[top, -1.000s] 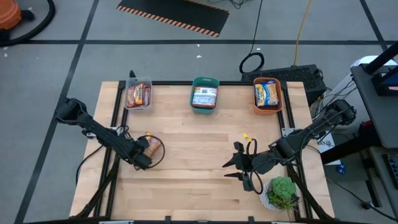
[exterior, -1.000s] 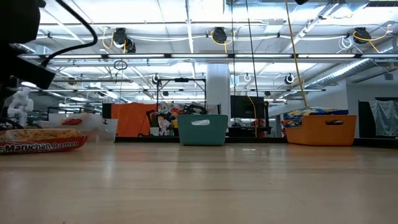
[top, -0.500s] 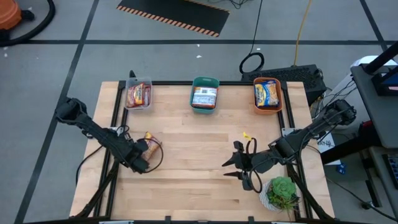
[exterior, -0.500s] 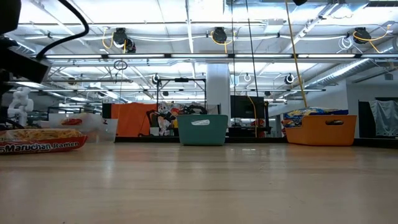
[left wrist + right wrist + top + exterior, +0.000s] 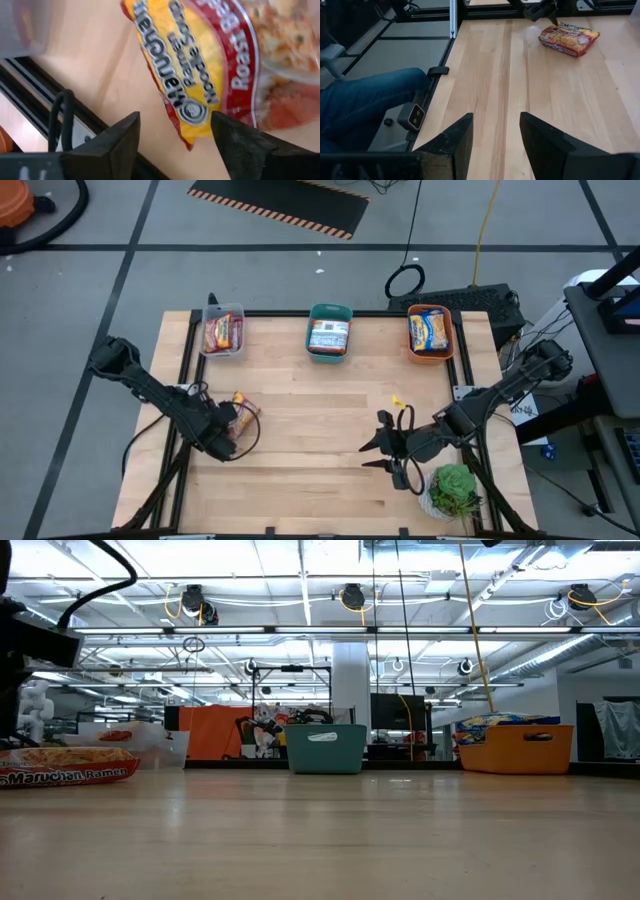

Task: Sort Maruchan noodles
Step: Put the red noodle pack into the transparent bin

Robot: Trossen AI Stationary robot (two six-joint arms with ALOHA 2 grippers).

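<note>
Jaws of the left gripper [image 5: 228, 437] stand open and empty, poised by the far end of the one loose Maruchan packet [image 5: 240, 408], a red and yellow wrapper lying flat on the desk [image 5: 320, 430] near its left edge. To take it well, the jaws would likely need to straddle the packet's narrow width and close lightly, since the wrapper looks slippery. At the far edge stand three bins: a clear bin [image 5: 222, 332] with red packets, a teal bin [image 5: 329, 330] with a pale one, an orange bin [image 5: 430, 330] with a yellow and blue one. The clear bin looks the fitting goal, with bare desk between. Jaws of the right gripper [image 5: 378, 448] stand open and empty, waiting beside a potted plant [image 5: 452, 488] at the near right corner.
</note>
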